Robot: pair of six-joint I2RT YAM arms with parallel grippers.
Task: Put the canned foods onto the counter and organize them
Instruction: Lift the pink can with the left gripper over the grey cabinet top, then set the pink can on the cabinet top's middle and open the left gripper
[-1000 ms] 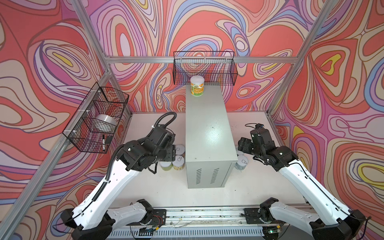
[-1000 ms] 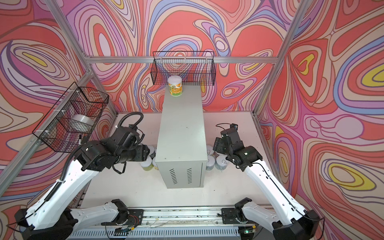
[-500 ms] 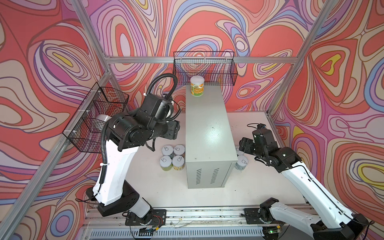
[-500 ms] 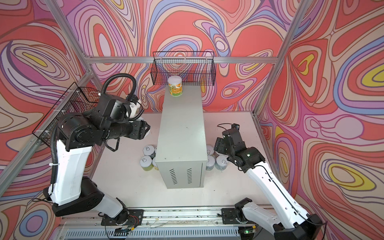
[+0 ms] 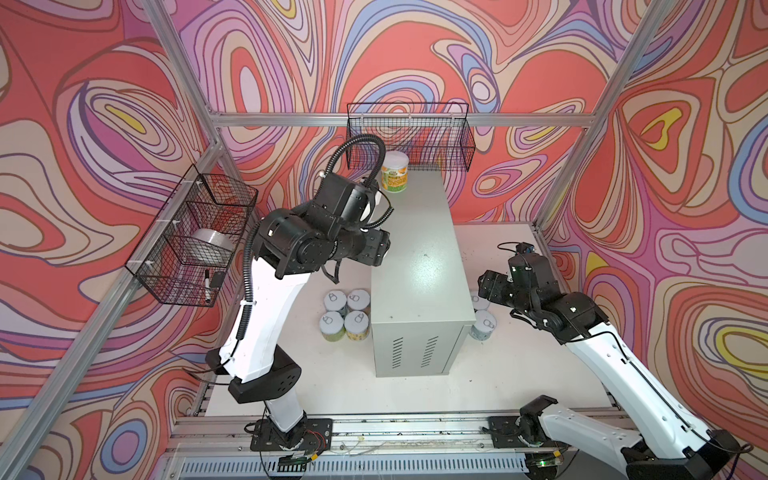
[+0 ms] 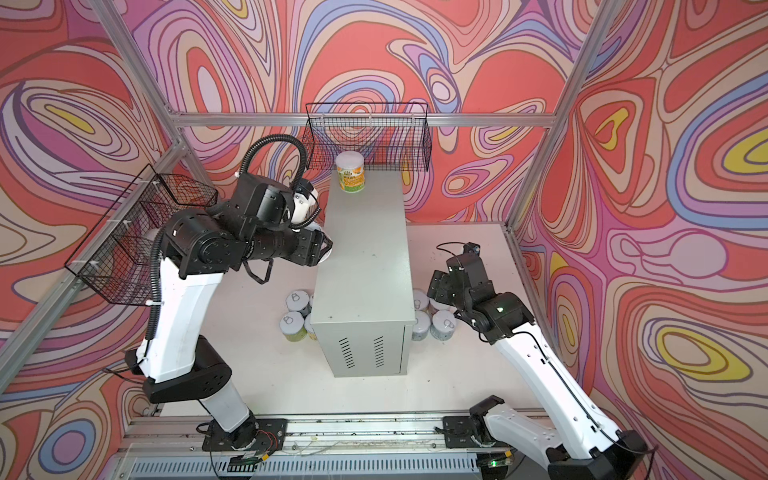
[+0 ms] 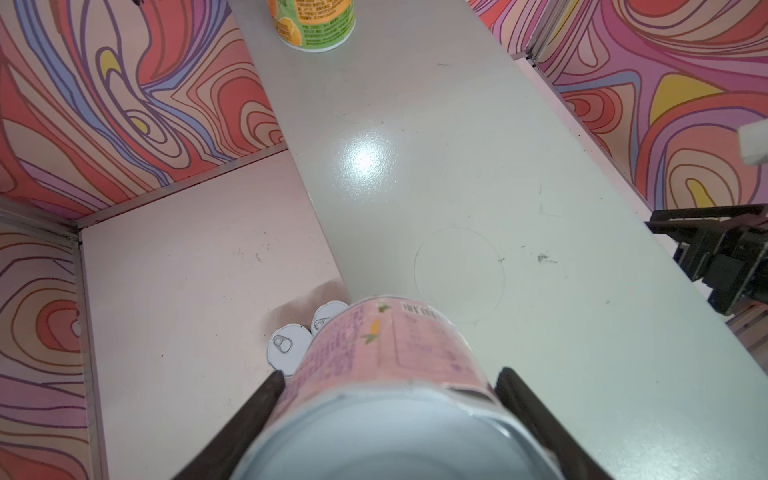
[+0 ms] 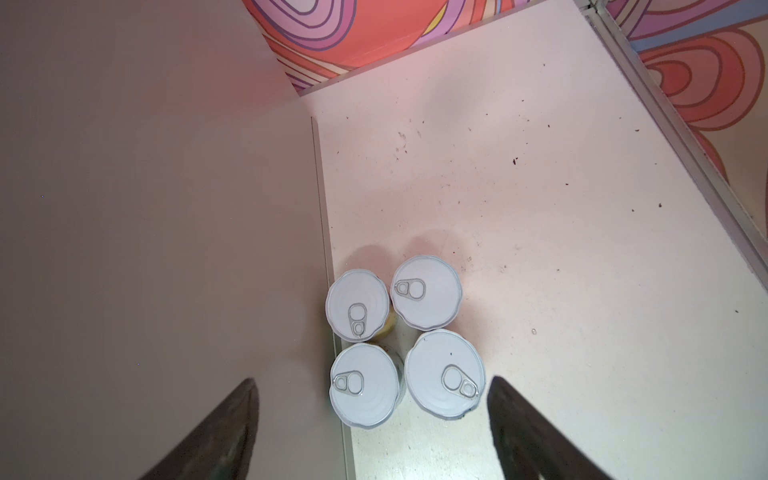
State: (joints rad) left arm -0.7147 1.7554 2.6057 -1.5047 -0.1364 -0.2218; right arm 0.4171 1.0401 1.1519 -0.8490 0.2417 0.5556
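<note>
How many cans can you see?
10. One orange-green can on the counter; one pink can in the left gripper; four cans on the table left of it; four more on its right.

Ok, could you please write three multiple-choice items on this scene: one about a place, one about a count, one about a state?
1. Where does the orange-and-green can stand?
A. on top of another can
B. on the far end of the counter
C. under the counter

2. How many cans stand on the tabletop below the right pincer?
A. two
B. six
C. four

3. In what state is the left pincer?
A. shut on the pink can
B. open and empty
C. shut and empty

Answers:
1 B: both top views show it standing there.
2 C: the right wrist view shows four.
3 A: the left wrist view shows both fingers against the can's sides.
</note>
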